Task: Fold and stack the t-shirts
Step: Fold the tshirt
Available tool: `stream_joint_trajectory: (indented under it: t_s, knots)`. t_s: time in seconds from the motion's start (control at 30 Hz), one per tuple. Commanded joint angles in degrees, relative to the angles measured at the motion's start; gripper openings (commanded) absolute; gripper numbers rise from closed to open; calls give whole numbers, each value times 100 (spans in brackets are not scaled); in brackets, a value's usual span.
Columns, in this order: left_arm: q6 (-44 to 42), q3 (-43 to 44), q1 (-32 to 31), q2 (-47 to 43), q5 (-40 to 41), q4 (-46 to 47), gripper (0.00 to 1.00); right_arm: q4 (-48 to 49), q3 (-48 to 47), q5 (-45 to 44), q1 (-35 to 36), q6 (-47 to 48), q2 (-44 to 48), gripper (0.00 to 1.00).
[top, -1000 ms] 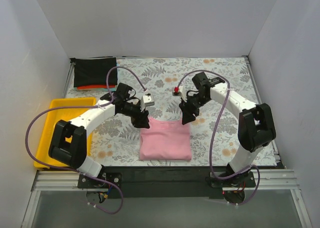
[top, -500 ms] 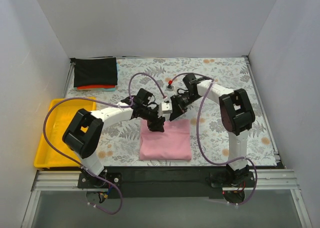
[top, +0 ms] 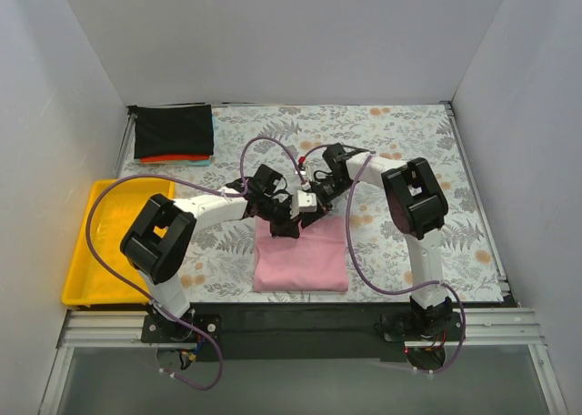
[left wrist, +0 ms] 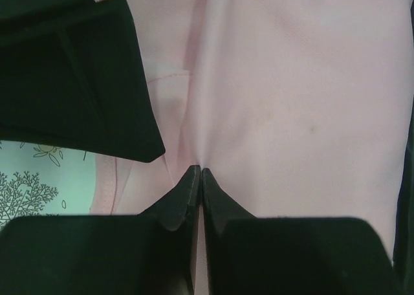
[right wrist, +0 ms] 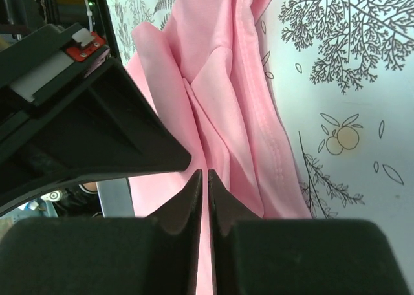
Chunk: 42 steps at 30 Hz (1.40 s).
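The light pink t-shirt (top: 300, 260) lies folded on the floral table cloth (top: 400, 142) near the front middle. Both grippers meet at the middle of its far edge. My left gripper (top: 284, 226) is shut there, and pink cloth (left wrist: 291, 101) puckers into its closed tips (left wrist: 198, 171). Right beside it, my right gripper (top: 312, 207) is shut and empty over a raised fold of the pink cloth (right wrist: 220, 81), tips (right wrist: 205, 174) together. At the back left, a folded black t-shirt (top: 173, 131) rests on an orange-red one (top: 168, 159), with a thin teal edge (top: 205, 161).
A yellow tray (top: 82, 251) sits at the left edge of the table. White walls close in the back and both sides. Purple cables loop above both arms. The other gripper's black body fills the upper left of each wrist view.
Both grippers moved inward from the pink shirt's far corners to the middle of its far edge, and the left one closed on the cloth. The far edge has bunched up between them.
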<state>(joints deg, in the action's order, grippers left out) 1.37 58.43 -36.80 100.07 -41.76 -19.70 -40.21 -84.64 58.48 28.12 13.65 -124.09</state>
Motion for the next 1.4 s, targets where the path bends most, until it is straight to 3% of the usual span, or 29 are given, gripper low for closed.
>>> stream_joint_trajectory:
  t_s: [0.0,0.17,0.5,1.03,1.37]
  knots:
    - [-119,36,-82,-198,-34,19,0,145,-219,146,53,-91,-228,11]
    - [-383,-34,-135,-374,71,-7,0,118,-342,-55,97,32,-501,11]
    - [-619,-280,-144,-875,791,818,0,30,-158,-3,168,393,-774,11]
    - [-1094,-481,23,-629,1372,2118,0,-154,-254,146,159,604,-783,11]
    - [-1296,-947,15,-804,1706,2480,0,-286,-545,-284,159,534,-590,17]
